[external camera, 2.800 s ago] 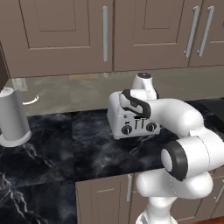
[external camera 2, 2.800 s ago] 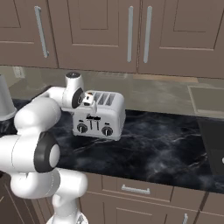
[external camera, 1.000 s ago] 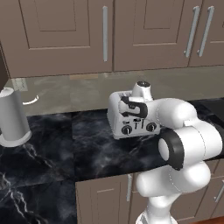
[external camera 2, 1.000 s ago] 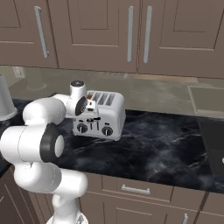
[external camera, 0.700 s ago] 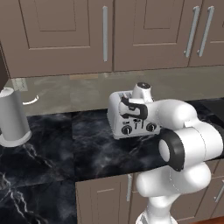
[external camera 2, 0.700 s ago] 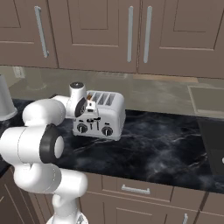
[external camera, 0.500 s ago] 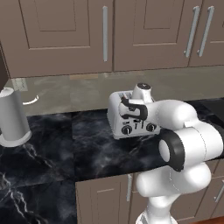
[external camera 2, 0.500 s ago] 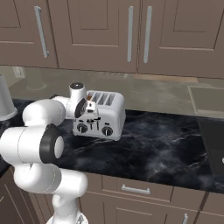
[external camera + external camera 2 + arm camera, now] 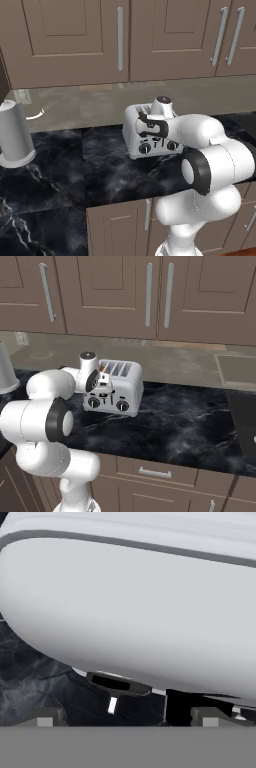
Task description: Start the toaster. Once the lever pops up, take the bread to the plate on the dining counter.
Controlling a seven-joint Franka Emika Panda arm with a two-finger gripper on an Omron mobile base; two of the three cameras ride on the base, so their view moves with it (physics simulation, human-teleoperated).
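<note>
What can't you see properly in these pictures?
- Toaster levers: in the left base view the arm covers most of its front.
- Bread: in the right base view, just a brown sliver behind the hand.
- Toaster slots: the hand view is too close to the body.
- Canister: the left edge cuts it off.

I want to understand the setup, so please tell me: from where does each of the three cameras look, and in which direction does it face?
Left base view: behind the arm's left, facing the toaster, canister, cabinets; arm lower right, gripper at the toaster front.
Right base view: behind the arm's right, same toaster; arm lower left.
Hand view: on the hand, pressed close to the toaster; fingertips at bottom.
Shared: toaster, black counter.
</note>
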